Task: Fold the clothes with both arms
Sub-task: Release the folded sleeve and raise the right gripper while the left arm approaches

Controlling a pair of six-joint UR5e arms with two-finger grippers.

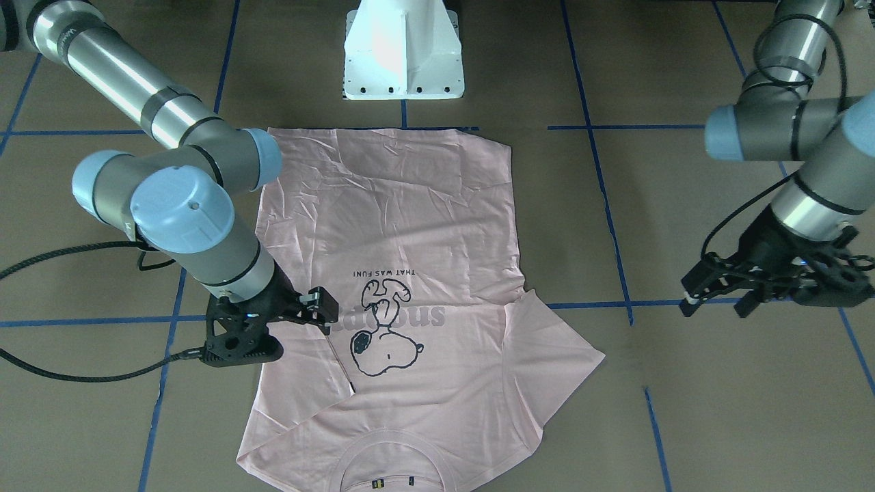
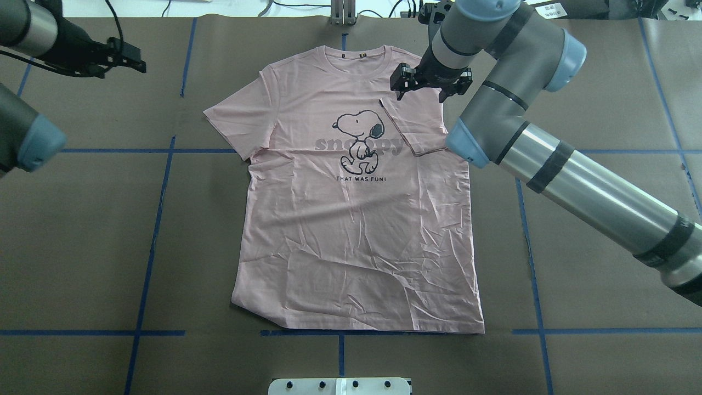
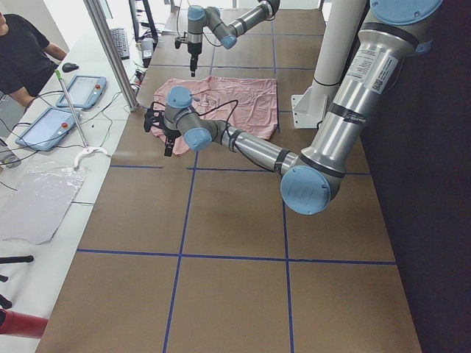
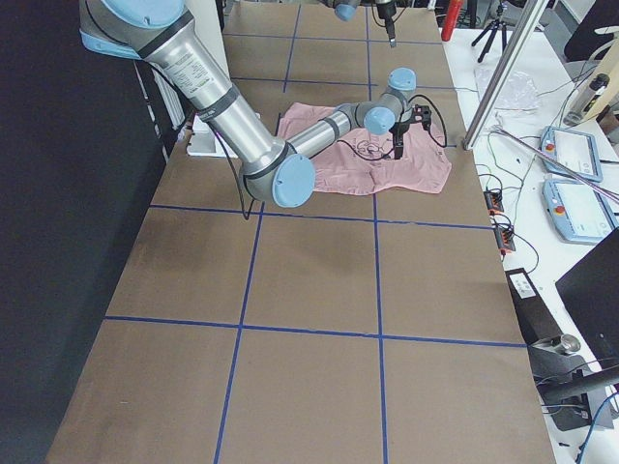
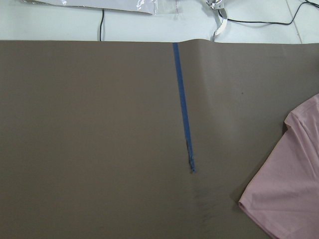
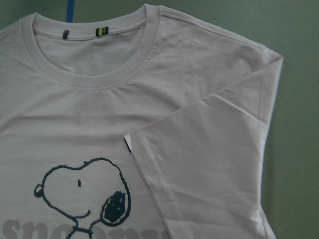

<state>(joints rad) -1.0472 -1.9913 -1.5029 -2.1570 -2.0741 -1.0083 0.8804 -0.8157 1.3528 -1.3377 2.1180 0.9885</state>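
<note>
The pale pink T-shirt (image 2: pixel 356 230) lies flat, print up, in the middle of the table, with its collar at the far edge in the overhead view. One sleeve (image 2: pixel 414 129) is folded inward over the chest (image 6: pixel 209 159). The other sleeve (image 2: pixel 236 120) lies spread out. My right gripper (image 2: pixel 422 90) hangs open just above the folded sleeve's shoulder, with nothing in it (image 1: pixel 325 309). My left gripper (image 1: pixel 716 304) is open and empty. It hovers over bare table well off the spread sleeve's side (image 2: pixel 137 60). Only that sleeve's edge (image 5: pixel 294 184) shows in the left wrist view.
A white pedestal base (image 1: pixel 403 61) stands at the robot's edge, close to the shirt's hem. Blue tape lines (image 2: pixel 159 219) grid the brown table. Past the far edge a side bench holds tablets (image 3: pixel 81 92), cables and a metal pole (image 3: pixel 110 51). A person (image 3: pixel 22 51) sits there.
</note>
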